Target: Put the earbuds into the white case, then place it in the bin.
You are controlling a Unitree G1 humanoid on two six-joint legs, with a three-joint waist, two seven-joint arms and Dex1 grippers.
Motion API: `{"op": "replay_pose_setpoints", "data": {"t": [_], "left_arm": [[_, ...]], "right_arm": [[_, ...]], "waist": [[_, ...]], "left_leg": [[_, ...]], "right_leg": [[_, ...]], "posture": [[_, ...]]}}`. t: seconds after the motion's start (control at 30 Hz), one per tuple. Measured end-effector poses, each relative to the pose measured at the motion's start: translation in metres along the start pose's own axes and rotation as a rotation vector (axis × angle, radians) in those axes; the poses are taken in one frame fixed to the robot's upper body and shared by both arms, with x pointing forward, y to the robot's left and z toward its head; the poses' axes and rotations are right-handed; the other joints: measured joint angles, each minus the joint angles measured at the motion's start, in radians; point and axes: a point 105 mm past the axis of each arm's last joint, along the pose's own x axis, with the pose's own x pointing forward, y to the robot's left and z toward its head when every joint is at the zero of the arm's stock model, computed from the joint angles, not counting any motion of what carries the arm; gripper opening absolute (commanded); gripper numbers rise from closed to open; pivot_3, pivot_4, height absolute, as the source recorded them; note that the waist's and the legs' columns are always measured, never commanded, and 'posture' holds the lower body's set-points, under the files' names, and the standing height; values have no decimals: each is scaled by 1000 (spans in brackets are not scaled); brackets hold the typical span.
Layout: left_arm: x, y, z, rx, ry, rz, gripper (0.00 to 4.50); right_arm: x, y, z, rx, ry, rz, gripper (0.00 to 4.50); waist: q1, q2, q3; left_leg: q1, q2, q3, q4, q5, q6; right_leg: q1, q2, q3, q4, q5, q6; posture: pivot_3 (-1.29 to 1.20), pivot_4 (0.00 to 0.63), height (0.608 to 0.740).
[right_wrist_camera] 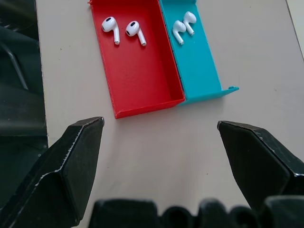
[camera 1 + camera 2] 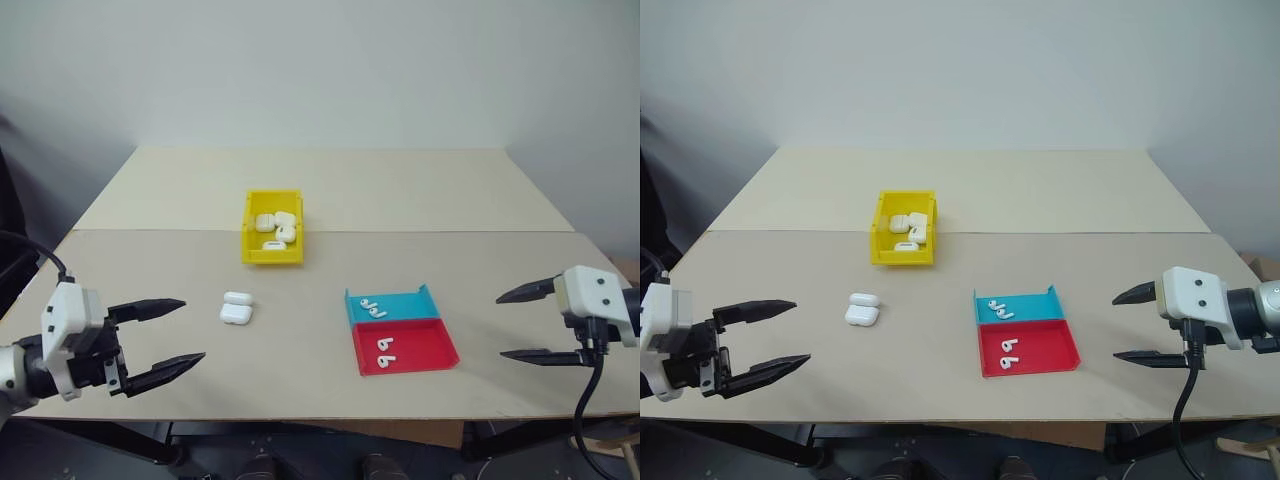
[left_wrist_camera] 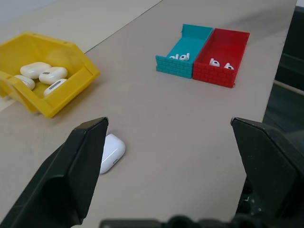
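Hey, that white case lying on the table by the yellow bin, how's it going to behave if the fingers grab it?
The white case looks glossy and rounded, so it may slip between hard fingers. It seems small and probably light, likely skidding on the smooth table if nudged. Lying flat, it's unlikely to roll.

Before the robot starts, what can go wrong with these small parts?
1. The earbuds in the red tray lie close together, so the wide-open right gripper might push one away.
2. The white case lies alone on the smooth table; the left gripper could slide it.
3. The bin already holds several cases, so a new one may sit high.
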Motion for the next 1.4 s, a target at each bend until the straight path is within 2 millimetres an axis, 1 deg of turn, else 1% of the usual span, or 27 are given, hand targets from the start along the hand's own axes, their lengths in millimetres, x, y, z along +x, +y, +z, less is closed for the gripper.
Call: {"op": "replay_pose_setpoints", "data": {"t": [0.37,0.5,0.6,0.67,0.8,0.87,0.97,1.07,1.17,1.3,1.4], "left_arm": [[0,2,-7,24,56,63,4500],[0,6,-11,37,103,123,4500],[4,14,-18,66,185,219,4500],[8,20,-20,125,247,313,4500],[16,25,-14,169,296,451,4500],[22,26,-12,134,320,502,4500],[32,26,-18,8,390,535,4500],[42,26,-19,-104,521,501,4500],[49,35,-20,-196,541,519,4500],[63,33,-27,-224,610,451,4500],[71,39,-27,-281,612,465,4500]], "right_arm": [[-1,-2,0,-3,-1,-17,4427],[-1,-3,0,-3,-1,-20,4427],[-1,-5,0,-9,-3,-26,4427],[-2,-10,1,-22,-3,-41,4427],[-3,-12,2,-26,-6,-44,4427],[-3,-10,1,-21,-4,-37,4427],[-2,-7,-2,-6,4,-31,4427],[-1,-4,-3,-1,10,-28,4427],[1,-2,-5,16,16,-30,4427],[2,-4,-5,17,24,-53,4427],[5,-5,-3,21,20,-66,4427]], "waist": [[0,0,0],[0,0,0],[0,0,0],[0,0,0],[0,0,0],[3,0,0],[5,0,0],[4,-1,0],[-2,-1,0],[-6,-2,1],[-1,-2,1]], "left_leg": [[0,0,0,0,0,0],[0,0,0,0,0,0],[0,0,0,0,0,0],[0,0,0,0,0,0],[0,0,0,0,0,0],[0,0,0,0,0,0],[0,-1,-1,1,0,0],[1,-1,-3,2,0,0],[2,-1,-3,1,0,0],[1,-1,-3,1,0,0],[2,-1,-3,1,0,0]], "right_leg": [[0,0,0,0,0,0],[0,0,0,0,0,0],[1,0,0,0,0,0],[1,0,0,0,0,0],[1,0,0,0,0,0],[1,0,0,1,1,1],[1,0,0,1,2,4],[2,1,0,2,4,8],[2,1,1,2,4,7],[2,1,1,3,4,6],[2,1,1,4,4,7]], "posture": [[0,150,740],[0,150,740],[0,150,740],[0,150,740],[0,150,740],[0,150,740],[0,150,740],[0,150,740],[0,150,740],[0,150,740],[0,150,740]]}}
